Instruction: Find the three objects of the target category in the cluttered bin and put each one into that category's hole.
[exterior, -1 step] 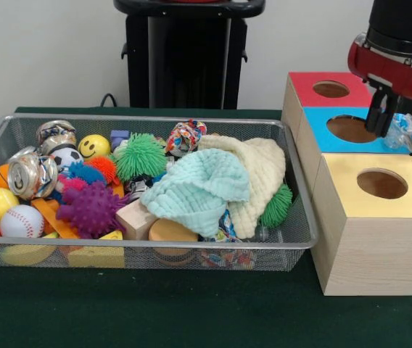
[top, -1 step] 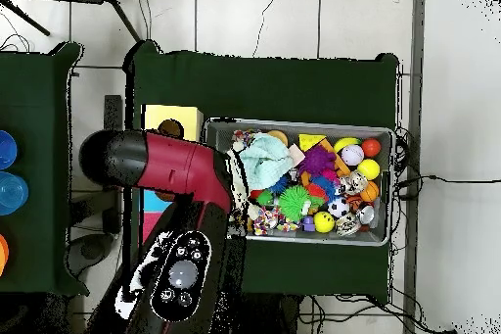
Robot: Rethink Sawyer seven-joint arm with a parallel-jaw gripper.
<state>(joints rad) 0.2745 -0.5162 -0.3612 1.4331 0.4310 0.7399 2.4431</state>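
Observation:
My gripper [exterior, -1 step: 380,119] hangs at the right, just above the blue-topped box [exterior, -1 step: 322,142] and at the right rim of its round hole [exterior, -1 step: 349,128]. It is shut on a crumpled clear plastic piece [exterior, -1 step: 408,132] that sticks out to the right of the fingers. The wire bin [exterior, -1 step: 155,117] on the left holds clutter, including two crushed cans [exterior, -1 step: 32,174] [exterior, -1 step: 55,133]. In the overhead view the arm [top, -1 step: 171,168] covers the gripper and most of the boxes.
A red-topped box [exterior, -1 step: 304,84] stands behind the blue one and a yellow-topped box [exterior, -1 step: 351,197] in front, each with a hole. The bin also holds balls, a purple spiky ball [exterior, -1 step: 90,209], a green fuzzy ball [exterior, -1 step: 141,154], a mint cloth [exterior, -1 step: 195,190] and a cream cloth [exterior, -1 step: 260,170].

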